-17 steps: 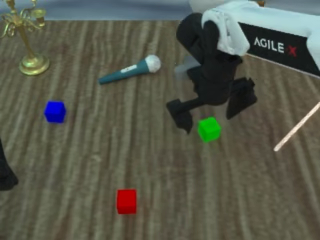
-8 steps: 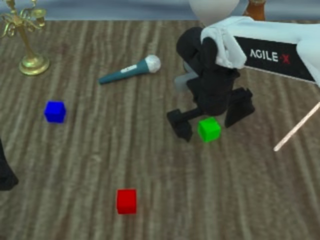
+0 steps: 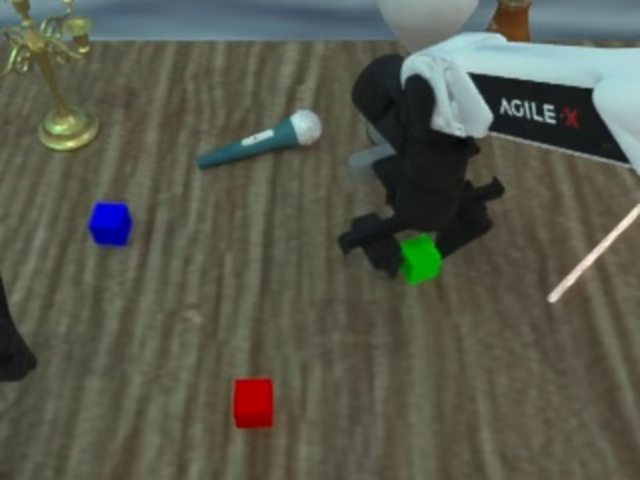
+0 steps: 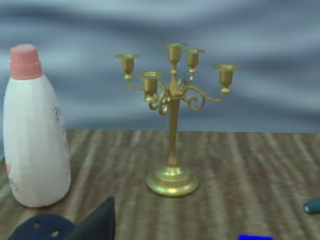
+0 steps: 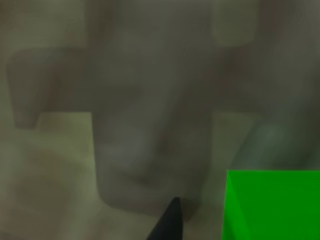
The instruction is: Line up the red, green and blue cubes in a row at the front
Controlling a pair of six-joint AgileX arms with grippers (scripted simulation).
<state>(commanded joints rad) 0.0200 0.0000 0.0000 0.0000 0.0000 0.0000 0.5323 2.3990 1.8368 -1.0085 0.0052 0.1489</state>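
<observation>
The green cube (image 3: pixel 421 259) rests on the table right of centre. My right gripper (image 3: pixel 420 245) is down over it, with a dark finger pressed to each side, shut on it. In the right wrist view the green cube (image 5: pixel 272 205) fills the lower corner beside one dark fingertip (image 5: pixel 171 220). The blue cube (image 3: pixel 110 223) lies at the left, and its top edge shows as a blue cube (image 4: pixel 255 237) in the left wrist view. The red cube (image 3: pixel 253 402) sits near the front. My left gripper (image 3: pixel 10 355) stays parked at the left edge, open.
A teal microphone (image 3: pixel 258 141) lies at the back centre. A gold candelabra (image 3: pixel 60 75) stands at the back left, with a white bottle (image 4: pixel 35 130) beside it. A pale rod (image 3: pixel 592 255) lies at the right.
The right gripper's fingers have drawn together from a wide spread until they meet the green cube's sides. The cubes have stayed where they were, and the left arm has not moved.
</observation>
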